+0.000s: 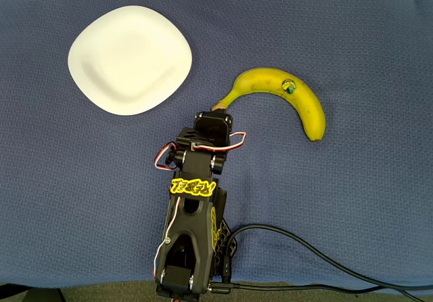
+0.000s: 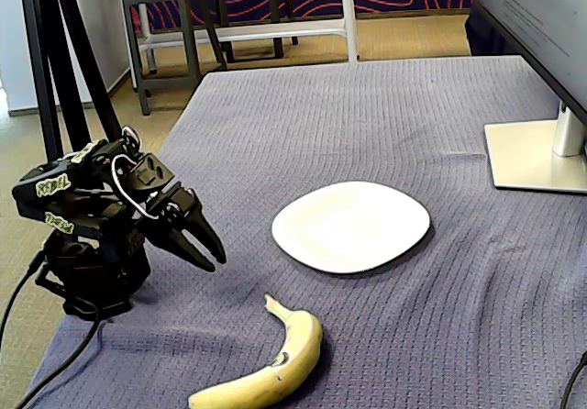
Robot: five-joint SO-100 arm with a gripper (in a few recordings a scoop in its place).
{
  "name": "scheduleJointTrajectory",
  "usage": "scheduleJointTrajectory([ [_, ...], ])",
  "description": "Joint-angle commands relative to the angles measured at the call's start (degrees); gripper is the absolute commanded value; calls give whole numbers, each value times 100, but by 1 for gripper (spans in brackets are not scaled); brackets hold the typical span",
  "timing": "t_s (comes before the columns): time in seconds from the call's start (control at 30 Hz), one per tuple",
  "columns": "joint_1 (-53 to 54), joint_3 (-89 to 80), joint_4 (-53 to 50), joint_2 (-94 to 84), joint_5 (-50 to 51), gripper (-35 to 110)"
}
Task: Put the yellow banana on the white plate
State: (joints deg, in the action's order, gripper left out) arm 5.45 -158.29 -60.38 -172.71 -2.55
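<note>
Nearest the fixed view lies the banana [image 2: 272, 365] on the blue cloth [image 2: 385, 116], well apart from the plate [image 2: 351, 226], so I'm only approaching: my fingers [image 2: 194, 241] hang empty, seemingly parted, and must swing over its middle.

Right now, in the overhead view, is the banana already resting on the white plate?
No. The yellow banana lies on the blue cloth, well apart from the bare white plate.
</note>
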Motion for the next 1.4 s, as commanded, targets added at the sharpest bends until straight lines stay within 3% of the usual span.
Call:
scheduleJointTrajectory([
  [0.0,-53,589,158,308,123,4],
  [0.5,483,2013,729,2602,448,6],
  [0.87,1248,3366,782,4693,325,17],
  [1.13,1890,4421,782,6346,-343,25],
  [1.37,2250,5379,729,7646,-1564,28],
])
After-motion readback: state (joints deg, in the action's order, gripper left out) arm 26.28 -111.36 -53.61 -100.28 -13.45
